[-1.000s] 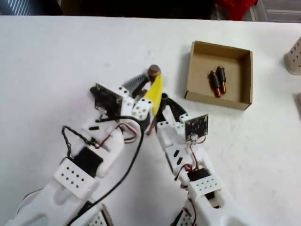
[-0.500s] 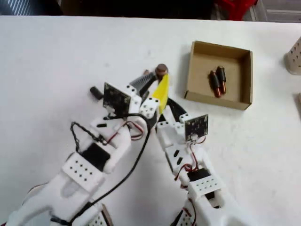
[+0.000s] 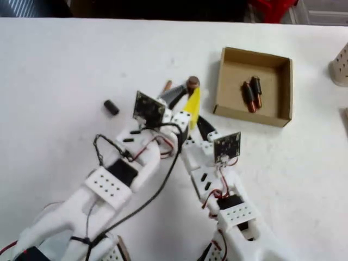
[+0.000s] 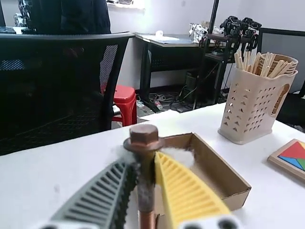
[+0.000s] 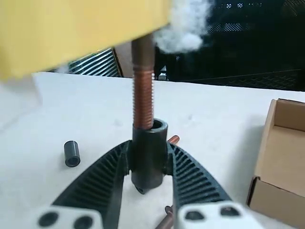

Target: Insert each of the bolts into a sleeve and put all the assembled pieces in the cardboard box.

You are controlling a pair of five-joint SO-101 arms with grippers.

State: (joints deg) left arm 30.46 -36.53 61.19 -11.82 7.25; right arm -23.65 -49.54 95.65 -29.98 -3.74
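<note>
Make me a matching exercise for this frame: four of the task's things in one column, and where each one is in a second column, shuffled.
Things:
1. bolt
2. upright sleeve
3. sleeve on its side
4. assembled pieces

Places:
A. inside the cardboard box
B. gripped in the right pincer
C. alone on the table
D. clamped in the left pincer, its lower end in a sleeve's mouth

Pairs: 1-D, 2-B, 3-C, 4-A
</note>
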